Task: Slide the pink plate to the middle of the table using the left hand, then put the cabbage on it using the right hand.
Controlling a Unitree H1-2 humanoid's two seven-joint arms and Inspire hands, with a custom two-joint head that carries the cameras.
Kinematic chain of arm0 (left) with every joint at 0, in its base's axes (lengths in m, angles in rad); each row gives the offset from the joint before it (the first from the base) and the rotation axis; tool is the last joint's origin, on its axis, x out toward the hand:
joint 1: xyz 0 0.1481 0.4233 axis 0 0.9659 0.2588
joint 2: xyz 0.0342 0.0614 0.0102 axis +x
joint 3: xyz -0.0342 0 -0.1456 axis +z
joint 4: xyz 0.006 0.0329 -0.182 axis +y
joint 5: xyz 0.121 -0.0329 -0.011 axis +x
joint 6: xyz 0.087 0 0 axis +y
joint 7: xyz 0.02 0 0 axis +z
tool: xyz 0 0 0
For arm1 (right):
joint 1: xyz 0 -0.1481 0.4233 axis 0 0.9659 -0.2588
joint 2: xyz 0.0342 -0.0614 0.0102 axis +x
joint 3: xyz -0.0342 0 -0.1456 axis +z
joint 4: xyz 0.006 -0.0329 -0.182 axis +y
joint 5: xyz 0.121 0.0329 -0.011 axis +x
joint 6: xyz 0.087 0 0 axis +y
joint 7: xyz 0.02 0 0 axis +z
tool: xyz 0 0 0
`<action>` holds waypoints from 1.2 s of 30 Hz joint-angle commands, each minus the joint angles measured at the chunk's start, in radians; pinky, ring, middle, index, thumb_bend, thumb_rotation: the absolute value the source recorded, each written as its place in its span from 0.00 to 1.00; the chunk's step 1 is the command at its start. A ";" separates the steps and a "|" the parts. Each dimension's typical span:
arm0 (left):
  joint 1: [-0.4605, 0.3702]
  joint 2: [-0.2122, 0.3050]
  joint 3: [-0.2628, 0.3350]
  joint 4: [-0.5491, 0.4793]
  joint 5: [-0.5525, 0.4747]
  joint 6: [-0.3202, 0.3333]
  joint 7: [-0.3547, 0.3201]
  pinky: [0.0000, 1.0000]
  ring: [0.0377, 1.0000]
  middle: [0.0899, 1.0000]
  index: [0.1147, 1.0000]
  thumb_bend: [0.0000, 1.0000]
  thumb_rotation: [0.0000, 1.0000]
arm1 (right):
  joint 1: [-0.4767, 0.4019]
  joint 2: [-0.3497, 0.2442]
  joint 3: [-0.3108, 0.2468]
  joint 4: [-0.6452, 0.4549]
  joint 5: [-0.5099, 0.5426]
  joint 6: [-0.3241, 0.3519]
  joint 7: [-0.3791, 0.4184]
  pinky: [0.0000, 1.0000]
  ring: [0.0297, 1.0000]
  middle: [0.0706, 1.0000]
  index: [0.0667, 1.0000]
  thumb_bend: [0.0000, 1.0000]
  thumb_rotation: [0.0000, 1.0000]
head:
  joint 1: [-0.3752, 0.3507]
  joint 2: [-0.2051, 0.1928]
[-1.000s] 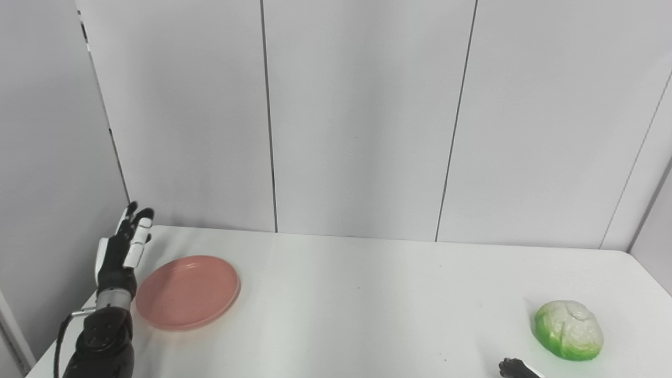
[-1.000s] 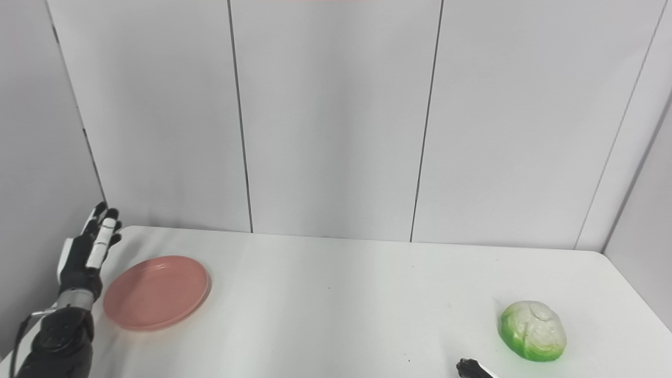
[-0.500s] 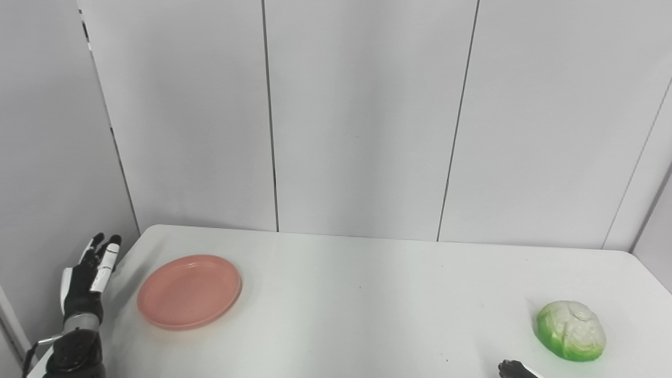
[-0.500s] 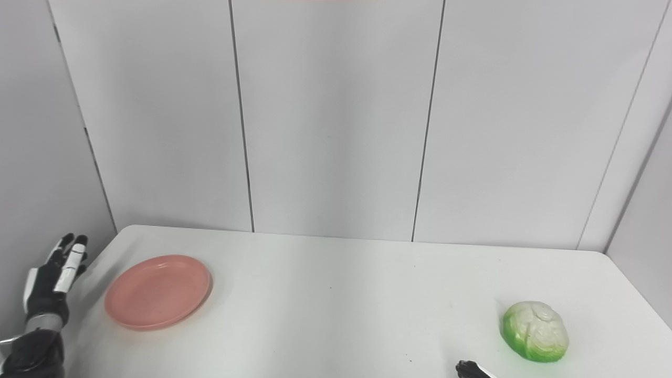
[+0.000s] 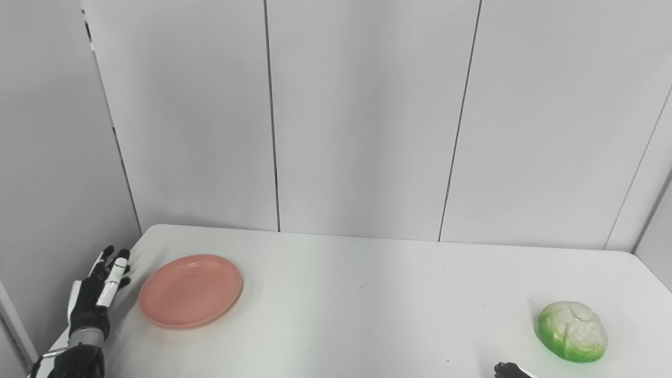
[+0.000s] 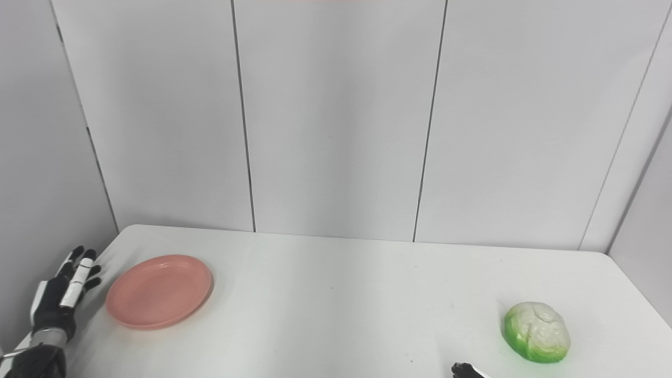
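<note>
A pink plate (image 5: 190, 290) lies flat on the white table (image 5: 367, 294) near its left end. My left hand (image 5: 97, 299) is open and empty, fingers straight and pointing away, just left of the plate at the table's left edge, apart from the plate. A green and white cabbage (image 5: 573, 331) sits near the table's right front. Only a dark tip of my right hand (image 5: 510, 370) shows at the bottom edge, left of and in front of the cabbage.
Grey wall panels stand right behind the table's far edge (image 5: 367, 236) and along its left side. White tabletop stretches between the plate and the cabbage.
My left hand moved left and down from beside the plate's rim to the table's left edge, then came slightly back toward the plate. The plate and cabbage have not moved.
</note>
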 commanded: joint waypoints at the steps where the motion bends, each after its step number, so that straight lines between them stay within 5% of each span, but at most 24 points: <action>1: -0.005 0.001 -0.011 -0.015 -0.001 -0.027 -0.023 0.80 0.84 0.88 0.91 0.75 0.76 | 0.001 0.026 0.030 0.018 -0.010 0.011 0.009 0.74 0.79 0.78 0.74 0.50 0.87 | 0.001 0.001; 36: 0.017 -0.087 -0.065 -0.227 -0.039 0.131 -0.139 0.77 0.83 0.85 0.88 0.72 0.76 | -0.001 0.024 0.069 0.012 -0.077 0.012 -0.047 0.71 0.77 0.78 0.73 0.50 0.87 | -0.022 0.013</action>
